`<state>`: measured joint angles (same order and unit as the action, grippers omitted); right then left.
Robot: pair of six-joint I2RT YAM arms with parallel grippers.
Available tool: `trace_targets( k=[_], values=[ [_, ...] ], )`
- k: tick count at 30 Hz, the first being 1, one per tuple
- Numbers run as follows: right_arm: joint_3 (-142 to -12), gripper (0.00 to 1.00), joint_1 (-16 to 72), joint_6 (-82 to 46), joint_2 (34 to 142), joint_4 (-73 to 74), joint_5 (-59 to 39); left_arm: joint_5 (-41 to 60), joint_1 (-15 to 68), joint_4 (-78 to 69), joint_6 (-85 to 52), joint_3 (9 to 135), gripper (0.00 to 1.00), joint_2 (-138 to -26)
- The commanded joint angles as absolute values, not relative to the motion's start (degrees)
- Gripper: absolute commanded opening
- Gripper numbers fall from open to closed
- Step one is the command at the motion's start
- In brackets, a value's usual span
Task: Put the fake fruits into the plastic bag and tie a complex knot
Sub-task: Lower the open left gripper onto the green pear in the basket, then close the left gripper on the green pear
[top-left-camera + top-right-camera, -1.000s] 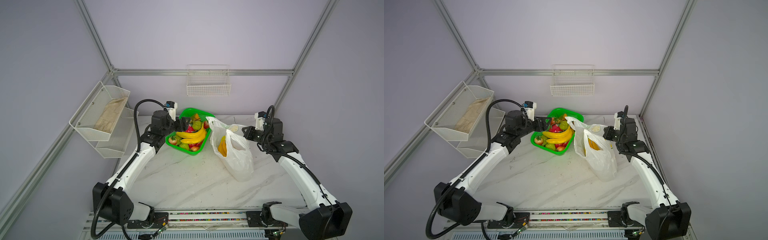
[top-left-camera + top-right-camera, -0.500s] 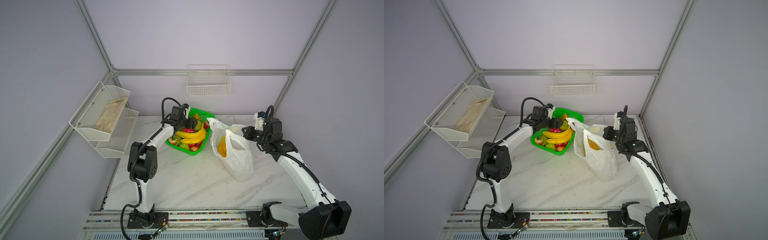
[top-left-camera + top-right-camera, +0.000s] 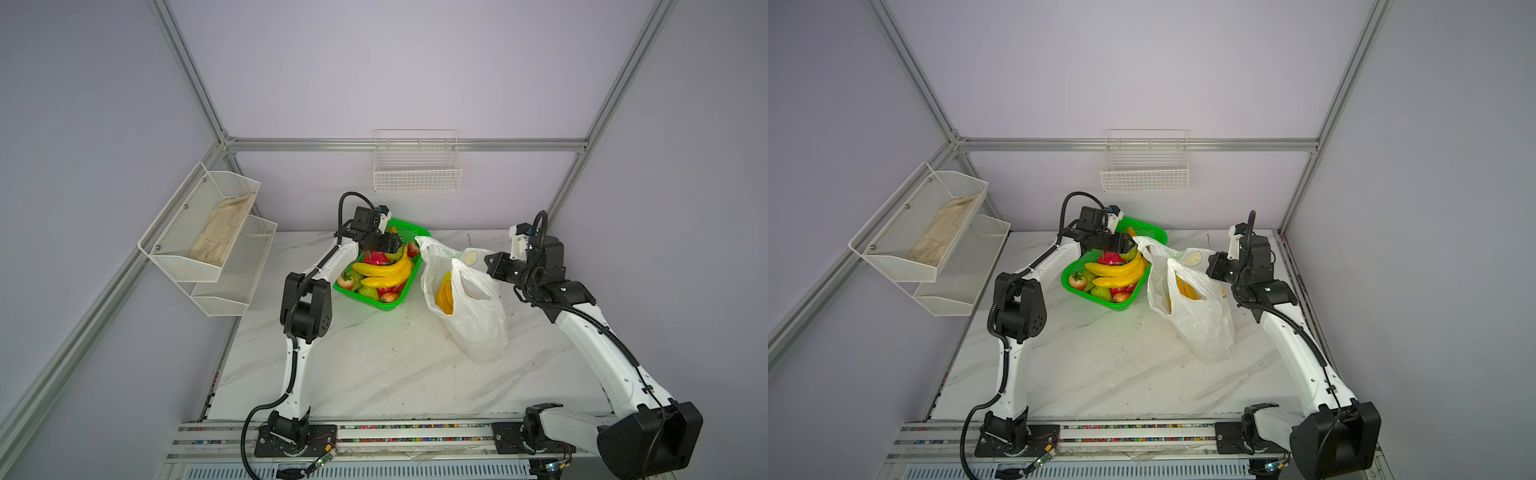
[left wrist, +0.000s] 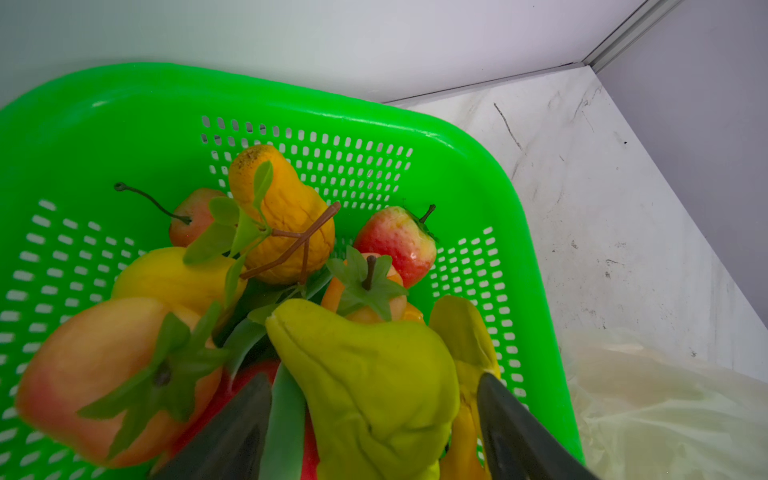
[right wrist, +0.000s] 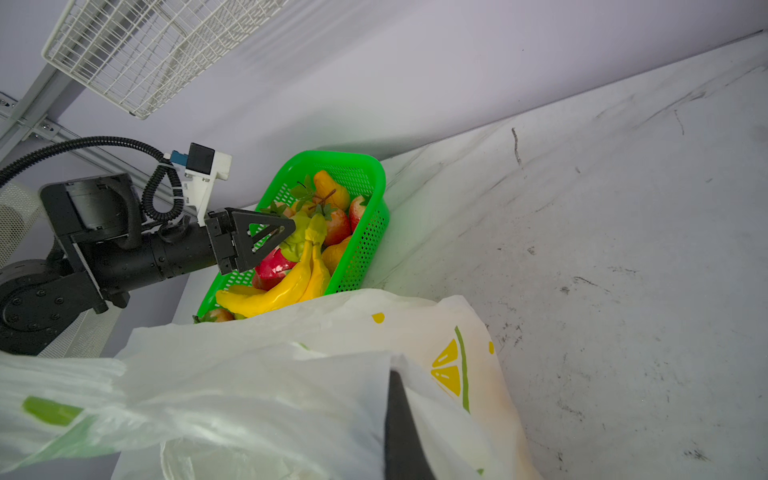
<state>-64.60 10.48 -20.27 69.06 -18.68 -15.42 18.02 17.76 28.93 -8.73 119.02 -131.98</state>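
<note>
The green mesh basket [image 3: 390,306] [image 3: 1121,307] [image 4: 124,91] holds the fake fruits: a banana bunch [image 3: 384,270], a pink dragon fruit [image 3: 376,257], a strawberry [image 4: 395,241] and apples. My left gripper [image 3: 392,245] [image 3: 1125,243] [image 4: 374,378] is open, with one finger on each side of a green pear [image 4: 374,399] and gaps on both sides. Just right of the basket, the plastic bag [image 3: 478,324] [image 3: 1200,328] [image 5: 249,374] stands with its mouth open and a banana bunch [image 3: 444,293] inside. My right gripper [image 3: 492,266] [image 3: 1212,266] [image 5: 395,374] is shut on the bag's far rim. No knot is in view.
Two white wire baskets [image 3: 208,249] hang on the left wall, the upper one holding a beige cloth [image 3: 220,232]. Another wire basket [image 3: 417,170] hangs on the back wall. The arm bases sit on a rail [image 3: 395,432] along the table's front edge.
My left arm has folded its elbow upright and carried the open gripper rightward from the basket's left edge to over the fruit. The right arm and the bag have stayed put.
</note>
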Motion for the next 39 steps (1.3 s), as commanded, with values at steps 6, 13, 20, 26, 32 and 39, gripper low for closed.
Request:
trace_targets(
  k=[6,13,20,26,32,39],
  values=[
    [-65.4,0.00,10.3,-19.4,69.1,-18.5,-14.4,17.3,18.7,31.7,-5.0,127.0,0.77,-134.2],
    [-64.8,0.00,10.3,-19.2,69.3,-18.1,-14.5,16.6,19.1,34.0,-2.9,128.4,0.78,-136.0],
    [-64.3,0.00,10.3,-19.2,69.0,-18.1,-14.6,15.5,19.6,36.4,-1.2,130.4,0.79,-138.1],
    [-64.2,0.00,10.3,-19.6,69.1,-18.1,-14.8,15.2,19.9,37.2,-0.8,131.0,0.78,-138.6],
    [-64.3,0.00,10.2,-19.6,69.2,-18.2,-14.7,14.1,19.9,37.2,-0.8,131.2,0.64,-136.9],
    [-64.2,0.00,10.3,-19.9,68.8,-18.0,-14.8,15.0,19.9,31.7,-3.5,124.0,0.50,-130.1]
  ],
)
